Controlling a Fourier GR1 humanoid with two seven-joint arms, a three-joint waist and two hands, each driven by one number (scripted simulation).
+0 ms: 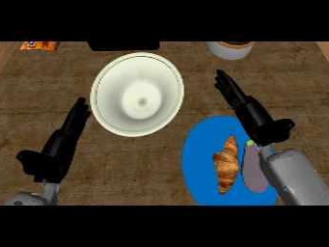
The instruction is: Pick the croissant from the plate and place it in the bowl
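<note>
A golden-brown croissant [226,164] lies lengthwise on a blue plate [199,159] at the lower right. A large cream bowl [138,94] stands to the upper left of the plate and holds nothing. My right hand [255,118] hovers above the plate's upper right side, fingers straight and pointing up-left, open and not touching the croissant. Its grey forearm covers the plate's right edge. A dull purple object [253,169] lies on the plate between the croissant and the forearm. My left hand [59,147] rests open at the lower left, left of the bowl.
A white cup-like container [231,49] with a brown top stands at the back edge, right of the bowl. An orange packet [38,45] lies in the far left corner. A dark object [124,45] sits behind the bowl. Wooden trim borders the counter at both sides.
</note>
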